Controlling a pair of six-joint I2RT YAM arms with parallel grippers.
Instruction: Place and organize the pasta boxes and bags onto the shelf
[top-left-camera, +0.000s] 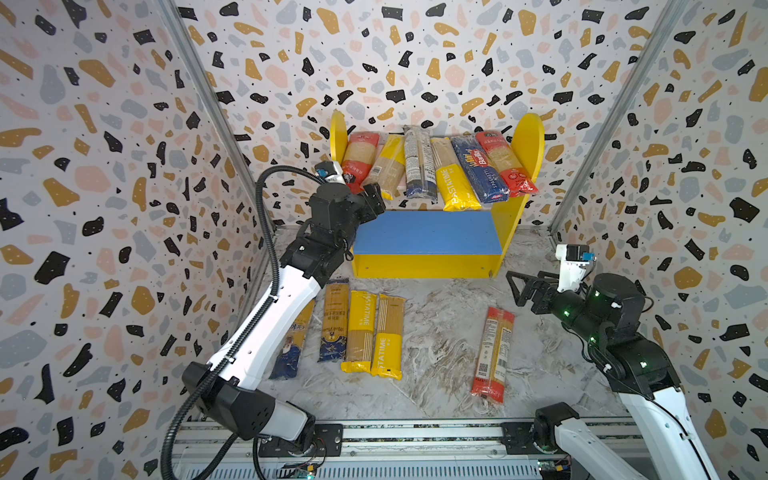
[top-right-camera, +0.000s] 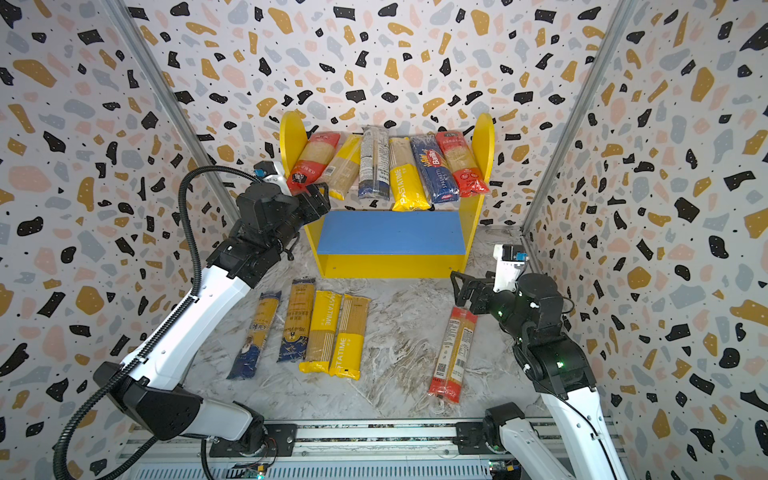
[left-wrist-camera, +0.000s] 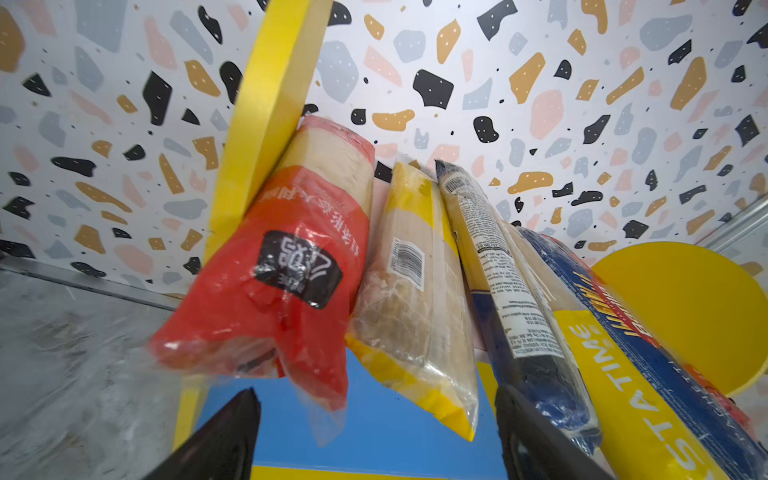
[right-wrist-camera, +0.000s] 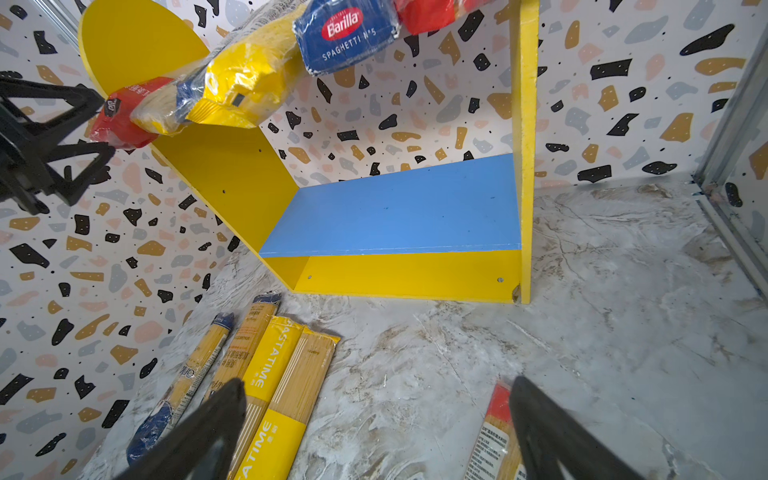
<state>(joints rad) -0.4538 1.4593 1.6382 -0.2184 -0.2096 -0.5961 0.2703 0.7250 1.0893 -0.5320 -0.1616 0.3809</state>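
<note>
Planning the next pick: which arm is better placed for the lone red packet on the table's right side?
Right. The right hand hangs open close to the far end of the red packet; the left hand is open up at the upper tier of the shelf, far from it.

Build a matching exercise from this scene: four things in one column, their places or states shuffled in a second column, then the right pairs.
Column one
1. Barilla packet
2. lone red packet
3. blue board
4. left gripper

Column two
A. open, just in front of the left end of the shelf upper tier
B. flat on the marble tabletop, near the right gripper
C. on the upper tier, second from the right
D. nothing lies on it

Pairs: 1-C, 2-B, 3-D, 4-A
</note>
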